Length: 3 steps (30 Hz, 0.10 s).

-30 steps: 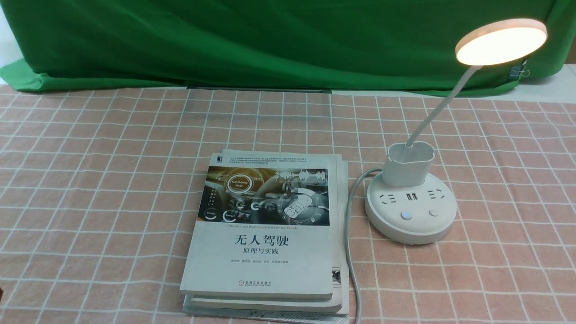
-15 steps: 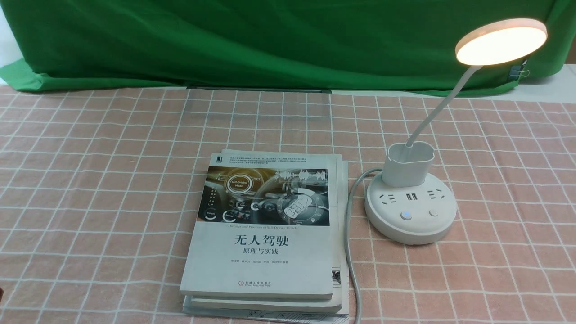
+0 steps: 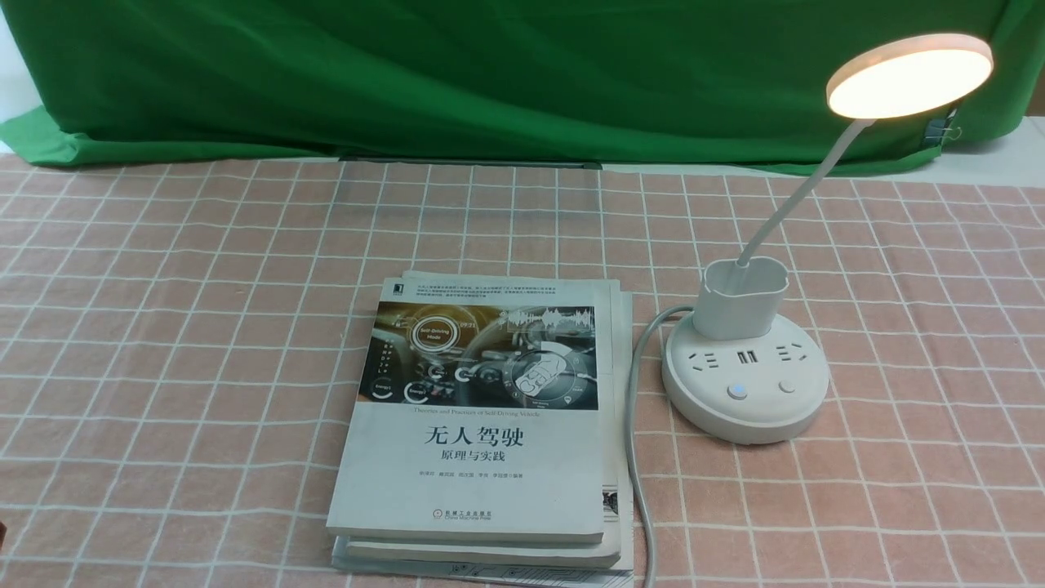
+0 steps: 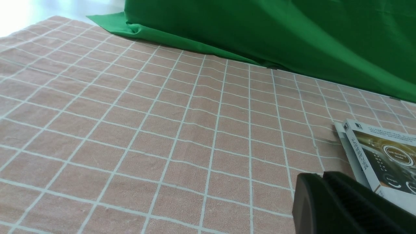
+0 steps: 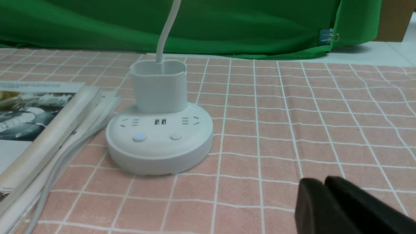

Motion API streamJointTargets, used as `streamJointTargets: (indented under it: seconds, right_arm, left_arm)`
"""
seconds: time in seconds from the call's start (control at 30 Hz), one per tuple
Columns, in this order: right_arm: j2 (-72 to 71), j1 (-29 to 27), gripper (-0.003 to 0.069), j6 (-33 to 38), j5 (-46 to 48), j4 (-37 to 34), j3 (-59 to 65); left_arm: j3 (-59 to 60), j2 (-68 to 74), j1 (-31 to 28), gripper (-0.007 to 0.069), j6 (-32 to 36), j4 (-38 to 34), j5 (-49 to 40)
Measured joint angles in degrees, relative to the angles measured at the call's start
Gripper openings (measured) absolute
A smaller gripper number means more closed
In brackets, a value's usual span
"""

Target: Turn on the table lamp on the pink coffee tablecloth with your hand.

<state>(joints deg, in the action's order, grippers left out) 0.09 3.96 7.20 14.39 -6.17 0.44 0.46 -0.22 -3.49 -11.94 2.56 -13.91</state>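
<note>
The white table lamp stands on the pink coffee tablecloth [image 3: 163, 327] at the right. Its disc head [image 3: 909, 75] glows warm white above the thin neck, cup holder and round base [image 3: 744, 392]. The left button [image 3: 737, 391] on the base shines blue. No arm shows in the front view. In the right wrist view the base [image 5: 159, 139] lies ahead of my right gripper [image 5: 324, 179], which hangs over bare cloth well apart from it, fingers opening slightly. My left gripper [image 4: 323, 174] is shut, low over the cloth beside the book's corner.
A stack of books [image 3: 482, 416] lies mid-table, left of the lamp, with the grey cord [image 3: 633, 425] running between them to the near edge. A green backdrop cloth [image 3: 490, 73] closes off the far side, with a binder clip [image 3: 939, 131] at its right end.
</note>
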Motion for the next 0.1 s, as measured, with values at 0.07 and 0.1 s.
streamJointTargets:
  seconds: [0.07, 0.1]
  right_arm:
    - [0.0, 0.0, 0.0101, 0.0, 0.0, 0.0, 0.0]
    - [0.0, 0.0, 0.0103, 0.0, 0.0, 0.0, 0.0]
  left_arm:
    - [0.0, 0.0, 0.0, 0.0019, 0.0, 0.0, 0.0]
    - [0.0, 0.0, 0.0, 0.0019, 0.1, 0.0, 0.0]
